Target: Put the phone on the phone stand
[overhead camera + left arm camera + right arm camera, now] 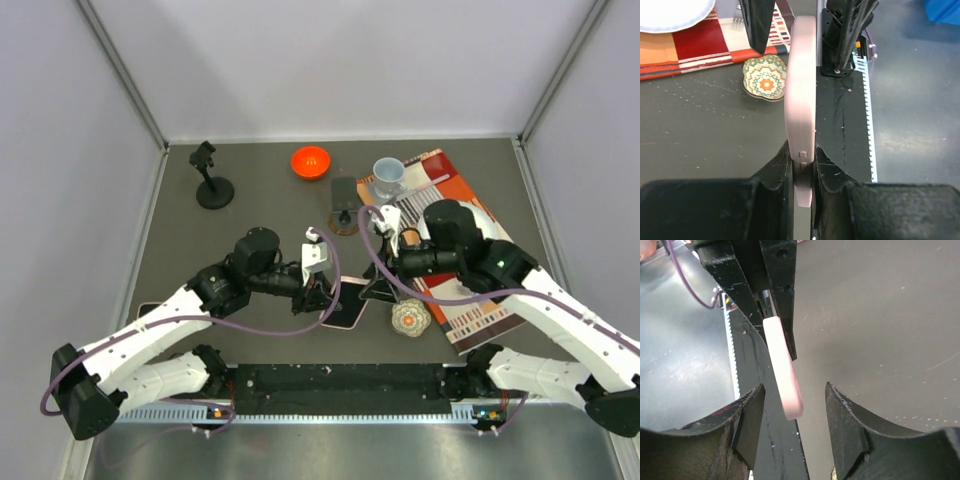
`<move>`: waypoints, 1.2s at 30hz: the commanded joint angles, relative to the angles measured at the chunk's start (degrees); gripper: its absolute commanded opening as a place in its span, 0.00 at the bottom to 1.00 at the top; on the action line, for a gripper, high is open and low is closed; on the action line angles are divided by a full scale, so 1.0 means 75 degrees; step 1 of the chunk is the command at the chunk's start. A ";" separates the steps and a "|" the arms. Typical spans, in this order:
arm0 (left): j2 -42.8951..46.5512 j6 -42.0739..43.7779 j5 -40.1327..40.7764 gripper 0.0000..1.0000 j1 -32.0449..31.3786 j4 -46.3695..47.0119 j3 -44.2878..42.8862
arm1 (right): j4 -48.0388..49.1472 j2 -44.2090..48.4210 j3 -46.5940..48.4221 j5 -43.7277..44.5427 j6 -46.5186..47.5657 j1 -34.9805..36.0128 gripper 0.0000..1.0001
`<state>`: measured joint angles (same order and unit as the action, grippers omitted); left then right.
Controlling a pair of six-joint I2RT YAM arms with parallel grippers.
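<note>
The left gripper (802, 167) is clenched on one end of the pink phone (801, 85). It pinches the flat faces, and the phone is held roughly flat over the near middle of the table (265, 195). The right gripper (794, 390) is spread wide around the phone's free end, its fingers (747, 417) clear of the case on both sides.

The grip is narrow and sits at one end. If the right fingers close off-centre and bump the long free part, it could pivot or slide out. Letting go on the left before the right has bitten would drop the phone. The two sets of fingers are crowded together, so a clash looks possible too.

Just right of the phone lies a small patterned dish (410, 318), and beyond it a striped mat (470, 240) carries a cup (388, 172); a swing that way could knock them. A dark slab on a round brown base (344, 205) stands just beyond the grippers. The black clamp stand (212, 182), which I take for the phone stand, is at the far left, well apart, with bare table between. The black rail (340, 380) of the near edge is close to the phone.
</note>
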<state>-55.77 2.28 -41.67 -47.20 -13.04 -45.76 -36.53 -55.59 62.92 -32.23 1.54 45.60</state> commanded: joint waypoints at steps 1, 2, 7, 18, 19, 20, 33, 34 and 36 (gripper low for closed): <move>0.0100 0.0234 -0.0713 0.00 0.0024 0.0391 -0.0321 | -0.0063 -0.0344 0.0424 -0.0929 0.0626 0.0246 0.50; 0.0088 0.0223 -0.0679 0.00 0.0024 0.0356 -0.0332 | -0.0039 -0.0380 0.0447 -0.0953 0.0708 0.0317 0.49; -0.0005 0.0433 -0.1006 0.00 0.0012 0.0192 -0.0461 | 0.0055 -0.0720 0.0447 -0.1351 0.0802 0.0470 0.38; -0.0182 0.0527 -0.1171 0.00 0.0012 -0.0031 -0.0531 | 0.0125 -0.0510 0.0166 -0.1633 0.1399 0.0494 0.00; -0.0193 0.0527 -0.1147 0.00 0.0012 -0.0020 -0.0601 | 0.0125 -0.0509 0.0120 -0.1540 0.1481 0.0505 0.00; -0.0158 0.0516 -0.1182 0.00 0.0012 -0.0019 -0.0637 | 0.0113 -0.0521 0.0050 -0.1527 0.1517 0.0494 0.00; 0.1902 -0.0292 0.5968 0.62 0.0024 -0.0348 -0.0334 | 0.0735 0.1165 -0.1251 0.2629 0.2839 0.0540 0.00; 0.2067 -0.0780 0.7138 0.68 0.0024 -0.0348 -0.0275 | 0.0804 0.1271 -0.1310 0.3445 0.3224 0.0540 0.00; 0.2431 -0.1065 0.8457 0.71 0.0082 -0.0534 -0.0158 | 0.0886 0.1424 -0.1322 0.4048 0.3659 0.0540 0.00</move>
<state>-42.28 0.51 -12.23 -47.27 -17.17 -47.05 -36.12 -48.99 52.05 -17.39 20.40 49.10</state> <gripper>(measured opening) 0.683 0.106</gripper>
